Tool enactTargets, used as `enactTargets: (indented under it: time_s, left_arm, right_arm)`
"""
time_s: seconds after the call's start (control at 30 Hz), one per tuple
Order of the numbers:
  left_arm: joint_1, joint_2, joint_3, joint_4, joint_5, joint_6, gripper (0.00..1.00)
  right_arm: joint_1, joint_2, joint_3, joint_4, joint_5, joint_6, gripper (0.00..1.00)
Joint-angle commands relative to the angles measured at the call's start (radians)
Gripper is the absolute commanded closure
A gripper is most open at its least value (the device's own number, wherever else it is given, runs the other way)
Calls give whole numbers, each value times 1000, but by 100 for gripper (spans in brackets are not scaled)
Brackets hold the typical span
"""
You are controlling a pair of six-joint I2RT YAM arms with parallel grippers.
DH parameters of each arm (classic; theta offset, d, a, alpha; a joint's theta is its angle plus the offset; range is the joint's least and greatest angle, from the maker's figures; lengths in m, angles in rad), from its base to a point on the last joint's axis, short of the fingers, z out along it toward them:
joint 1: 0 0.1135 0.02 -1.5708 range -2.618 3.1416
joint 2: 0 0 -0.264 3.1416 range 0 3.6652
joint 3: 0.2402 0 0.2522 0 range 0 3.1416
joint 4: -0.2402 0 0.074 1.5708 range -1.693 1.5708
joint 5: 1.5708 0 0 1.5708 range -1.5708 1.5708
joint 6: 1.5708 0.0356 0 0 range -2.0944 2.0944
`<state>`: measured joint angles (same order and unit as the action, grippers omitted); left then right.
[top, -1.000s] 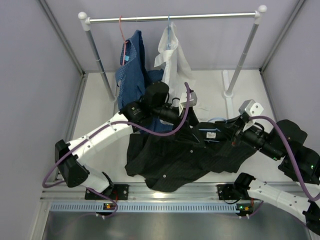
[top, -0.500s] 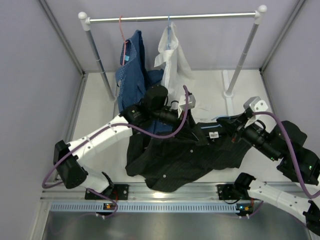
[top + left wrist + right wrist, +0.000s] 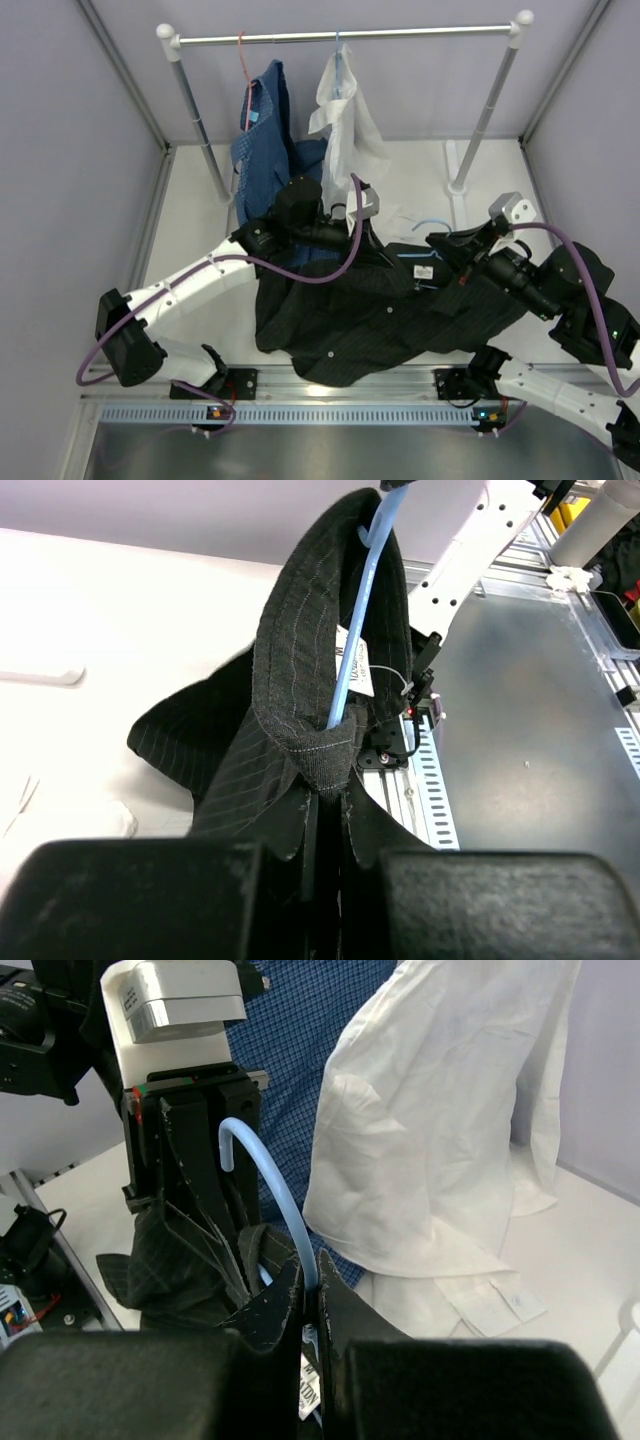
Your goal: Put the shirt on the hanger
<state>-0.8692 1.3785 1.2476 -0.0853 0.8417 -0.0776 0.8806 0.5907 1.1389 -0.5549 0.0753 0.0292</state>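
Observation:
The black pinstriped shirt (image 3: 350, 325) lies crumpled on the white table between both arms, its collar lifted. My left gripper (image 3: 386, 256) is shut on the collar's front edge (image 3: 322, 752). The light-blue wire hanger (image 3: 361, 610) runs up through the collar opening, past a white label. Its hook (image 3: 432, 222) sticks out behind the collar. My right gripper (image 3: 312, 1276) is shut on the hanger's neck (image 3: 278, 1188), just above the collar. In the top view the right gripper (image 3: 443, 247) faces the left one across the collar. The hanger's triangle is partly hidden inside the shirt.
A metal rail (image 3: 340, 37) on two posts spans the back. A blue patterned shirt (image 3: 265, 150) on a red-orange hanger (image 3: 243, 58) and a white shirt (image 3: 345, 115) hang from it, close behind the grippers. Grey walls enclose both sides.
My left gripper's jaws have closed onto the shirt collar. The left arm has shifted a little to the left, and the right gripper with the hanger has shifted slightly, showing its hook.

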Motion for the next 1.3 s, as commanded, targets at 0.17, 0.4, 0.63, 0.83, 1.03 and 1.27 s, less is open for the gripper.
enactTargets:
  time_s: [0.17,0.4,0.63,0.83,1.03,1.27]
  left_arm:
    - [-13,-68,-7,9,59,137,100]
    - [-13,-105,-5,-97,161,251,100]
    - [-13,-96,15,-105,180,239,100]
    - [-14,-67,50,-106,238,222,100]
    - [-13,-82,49,-106,289,229,100]
    - [-13,-87,50,-108,295,222,100]
  right_arm:
    - [8,-43,-41,89,-43,9,89]
    - [8,-83,42,-172,-106,-20,42]
    - [8,-180,113,-447,-346,-87,42]
    - [8,-204,87,-488,-324,-126,42]
    - [8,-151,27,-473,-310,-137,48]
    - [8,-143,-27,-364,-384,-138,59]
